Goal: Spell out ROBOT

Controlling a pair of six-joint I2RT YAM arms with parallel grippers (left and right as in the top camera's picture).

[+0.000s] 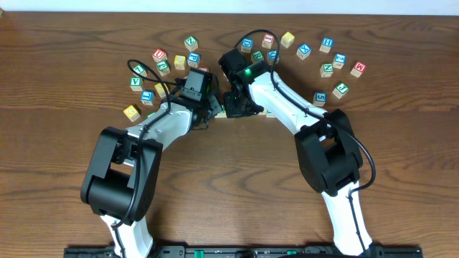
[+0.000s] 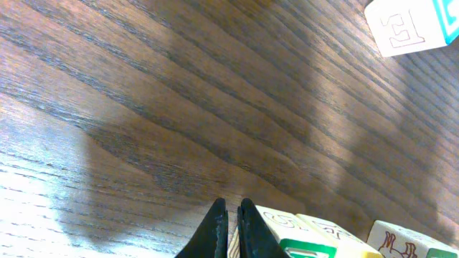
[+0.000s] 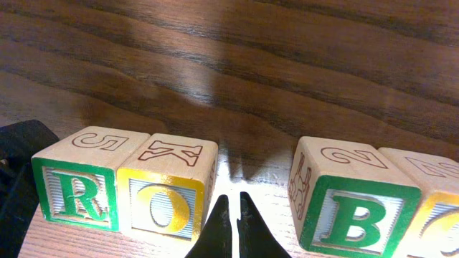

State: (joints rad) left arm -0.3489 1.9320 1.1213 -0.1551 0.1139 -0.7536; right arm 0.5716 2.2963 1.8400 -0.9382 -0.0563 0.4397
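In the right wrist view a row of wooden cubes stands on the table: the green R cube [image 3: 72, 192] touches the yellow O cube [image 3: 161, 204], then comes a gap, then the green B cube [image 3: 355, 223] against a second yellow cube [image 3: 439, 229]. My right gripper [image 3: 230, 209] is shut and empty, its tips in the gap between O and B. My left gripper [image 2: 231, 217] is shut, its tips at the end of the row beside a green-faced cube [image 2: 307, 246]. From overhead both grippers [image 1: 212, 113] [image 1: 235, 106] cover most of the row.
Several loose letter cubes lie in an arc behind the arms, from a yellow one [image 1: 131, 112] at the left, past a green one [image 1: 190, 43], to a red-lettered one [image 1: 358, 69] at the right. A white E cube [image 2: 412, 25] lies beyond the left gripper.
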